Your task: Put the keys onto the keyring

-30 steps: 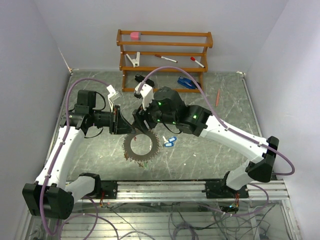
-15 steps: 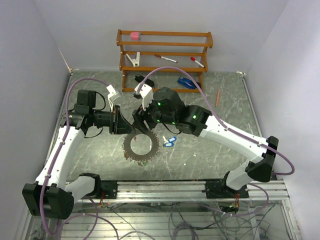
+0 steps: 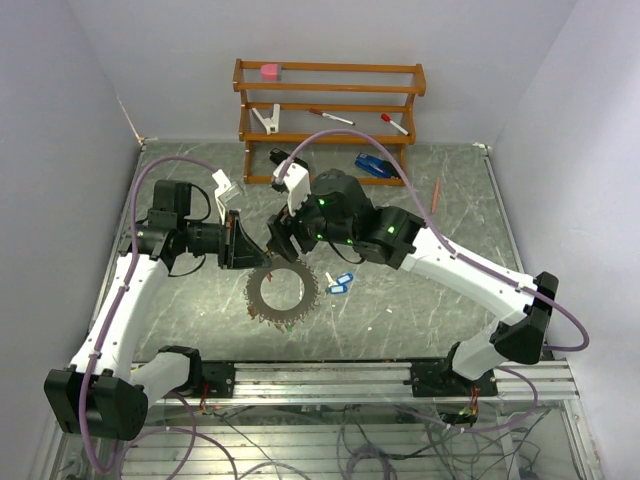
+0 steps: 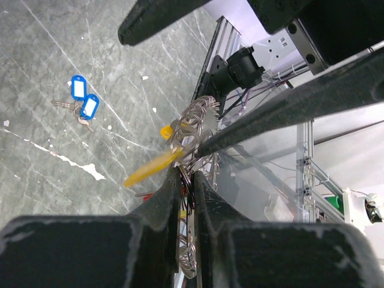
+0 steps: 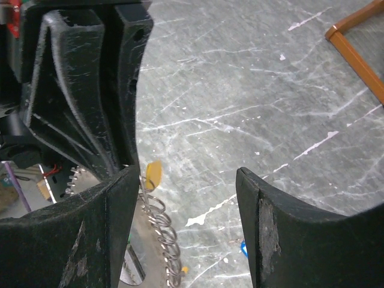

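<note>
The left fingers (image 4: 163, 207) are pinched narrowly on the upper rim of the keyring (image 3: 282, 293), which sits at the middle of the table (image 3: 420, 310); whether its lower edge rests on the table is unclear. A yellow-tagged key (image 4: 150, 171) lies against the ring's coils just past the fingertips. The right fingers (image 5: 114, 228) stand wide apart and hold nothing, facing the left fingers across the top of the ring. Right of the ring, two blue-tagged keys (image 3: 340, 283) lie together on the table, near it but apart.
</note>
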`<move>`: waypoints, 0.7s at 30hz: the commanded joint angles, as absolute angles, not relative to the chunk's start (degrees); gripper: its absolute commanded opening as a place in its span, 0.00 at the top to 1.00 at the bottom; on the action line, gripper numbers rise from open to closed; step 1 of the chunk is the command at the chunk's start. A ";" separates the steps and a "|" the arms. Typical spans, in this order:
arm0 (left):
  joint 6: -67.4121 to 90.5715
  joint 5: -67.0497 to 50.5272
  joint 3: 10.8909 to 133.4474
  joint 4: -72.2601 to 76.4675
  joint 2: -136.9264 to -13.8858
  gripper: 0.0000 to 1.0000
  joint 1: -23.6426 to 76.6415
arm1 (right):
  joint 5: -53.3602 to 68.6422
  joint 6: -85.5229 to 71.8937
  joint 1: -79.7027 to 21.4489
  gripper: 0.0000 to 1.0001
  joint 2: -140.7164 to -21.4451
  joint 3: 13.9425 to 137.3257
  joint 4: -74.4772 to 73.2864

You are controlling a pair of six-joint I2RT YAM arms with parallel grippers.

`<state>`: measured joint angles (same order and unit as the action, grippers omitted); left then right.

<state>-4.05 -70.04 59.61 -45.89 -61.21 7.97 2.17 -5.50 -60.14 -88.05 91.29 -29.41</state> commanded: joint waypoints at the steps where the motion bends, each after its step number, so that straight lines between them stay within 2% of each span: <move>1: -2.54 -73.91 60.87 -45.07 -59.89 0.93 8.09 | 0.47 -4.04 -58.70 0.35 -85.96 92.35 -29.94; 14: -3.01 -73.43 61.51 -45.49 -60.63 0.93 8.09 | 1.69 -2.91 -58.38 0.37 -87.23 94.94 -31.37; 18: -1.94 -72.91 61.13 -43.88 -60.76 0.93 8.09 | 7.84 -4.26 -58.45 0.43 -85.61 94.27 -32.00; 21: -2.79 -72.74 61.61 -44.62 -61.31 0.93 8.09 | 10.96 -6.00 -58.56 0.52 -85.75 93.71 -32.43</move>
<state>-3.29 -70.72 59.61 -45.41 -61.21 7.97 5.54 -4.19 -58.35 -87.35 93.19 -31.64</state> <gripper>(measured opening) 0.171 0.515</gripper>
